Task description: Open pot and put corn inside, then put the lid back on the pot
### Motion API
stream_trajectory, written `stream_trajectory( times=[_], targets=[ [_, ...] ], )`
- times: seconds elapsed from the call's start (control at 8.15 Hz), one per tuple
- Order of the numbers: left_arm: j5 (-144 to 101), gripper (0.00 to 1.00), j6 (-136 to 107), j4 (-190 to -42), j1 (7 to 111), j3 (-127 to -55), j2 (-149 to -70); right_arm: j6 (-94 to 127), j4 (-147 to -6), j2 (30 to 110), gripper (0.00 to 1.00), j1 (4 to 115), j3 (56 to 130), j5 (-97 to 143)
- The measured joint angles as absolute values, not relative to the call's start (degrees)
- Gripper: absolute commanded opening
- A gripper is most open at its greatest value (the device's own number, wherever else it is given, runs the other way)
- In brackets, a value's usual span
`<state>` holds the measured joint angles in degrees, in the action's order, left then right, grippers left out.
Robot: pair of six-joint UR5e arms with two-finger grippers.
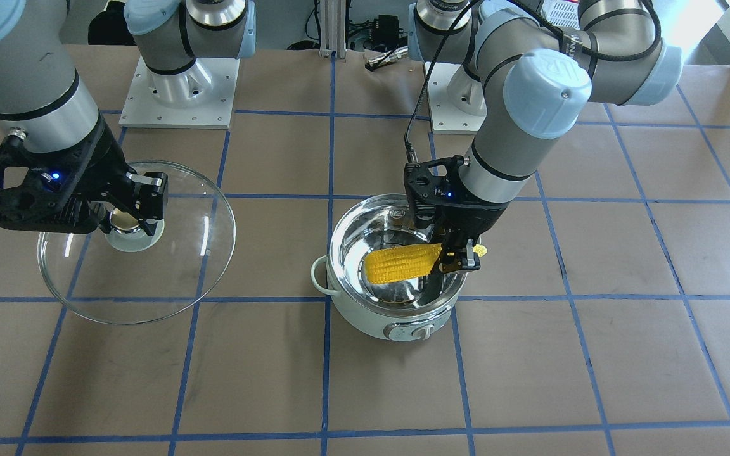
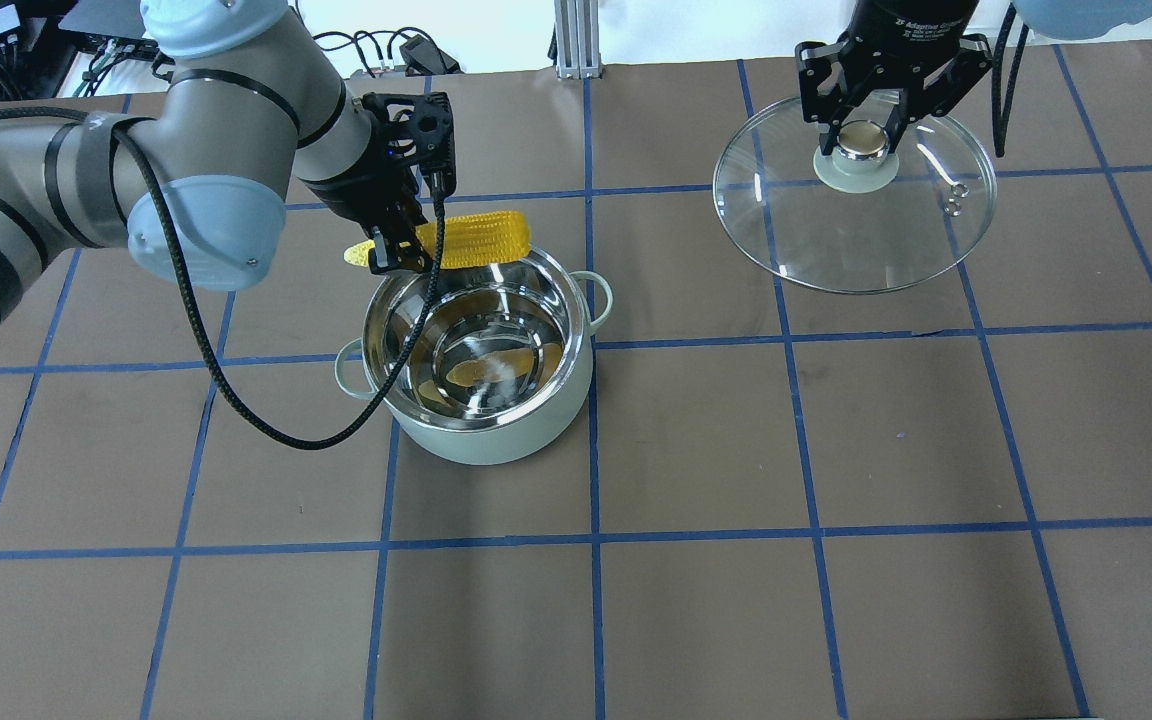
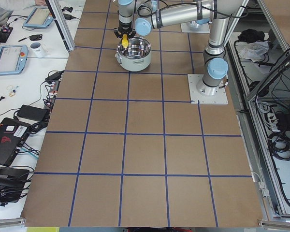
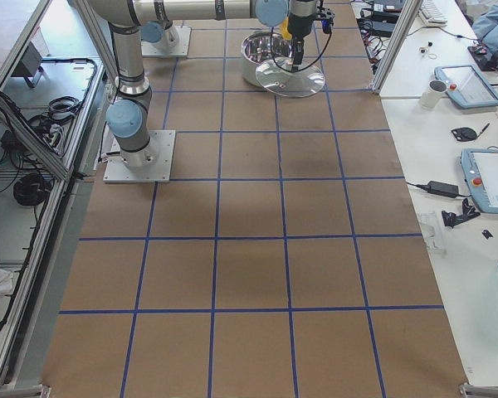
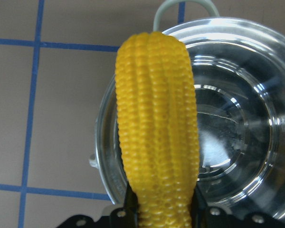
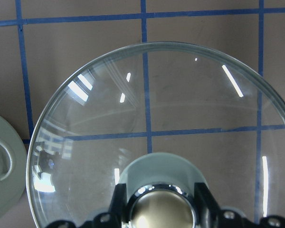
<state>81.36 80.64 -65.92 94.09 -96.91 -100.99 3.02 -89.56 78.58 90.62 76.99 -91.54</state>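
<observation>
The pale mint pot stands open at the table's middle, and its steel inside holds nothing but a yellow reflection. My left gripper is shut on the pointed end of the yellow corn and holds it level just above the pot's rim. The corn also shows in the front view and the left wrist view. My right gripper is shut on the ball knob of the glass lid and holds it off to the side, above the table. The lid also shows in the front view and the right wrist view.
The brown table has a blue tape grid. Both arm base plates stand at the robot's side. A black cable loops from the left wrist past the pot. Desks with tablets lie beyond the table's far edge.
</observation>
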Motion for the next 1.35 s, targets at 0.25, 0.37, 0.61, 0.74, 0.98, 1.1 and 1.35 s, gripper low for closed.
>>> stream_trajectory(
  times=[0.25, 0.37, 0.61, 0.74, 0.98, 1.1, 1.35],
  targets=[
    [80.2, 0.0, 81.4, -65.3, 94.4, -99.9, -101.4, 3.0, -89.6, 78.6, 0.11, 90.6, 77.0, -91.4],
    [79.8, 0.0, 81.9, -65.1, 94.4, -100.8, -101.5, 3.0, -89.6, 78.6, 0.11, 90.6, 77.0, -91.1],
    [77.7, 0.0, 83.0, -64.8, 94.5, -101.5, -102.2, 3.1, -89.6, 78.6, 0.11, 90.6, 77.0, -90.8],
    [76.7, 0.0, 83.5, -64.4, 94.5, -101.7, -102.7, 3.1, -89.6, 78.6, 0.11, 90.6, 77.0, -90.8],
    [76.2, 0.0, 84.0, -64.1, 94.5, -102.2, -103.2, 3.0, -89.6, 78.6, 0.11, 90.6, 77.0, -90.8],
    [76.2, 0.0, 84.2, -64.1, 94.5, -102.7, -103.2, 3.0, -89.6, 78.6, 0.11, 90.6, 77.0, -90.8],
    [76.2, 0.66, 84.3, -63.8, 94.5, -103.4, -103.8, 3.0, -89.6, 78.6, 0.11, 90.6, 77.0, -90.7]
  ],
)
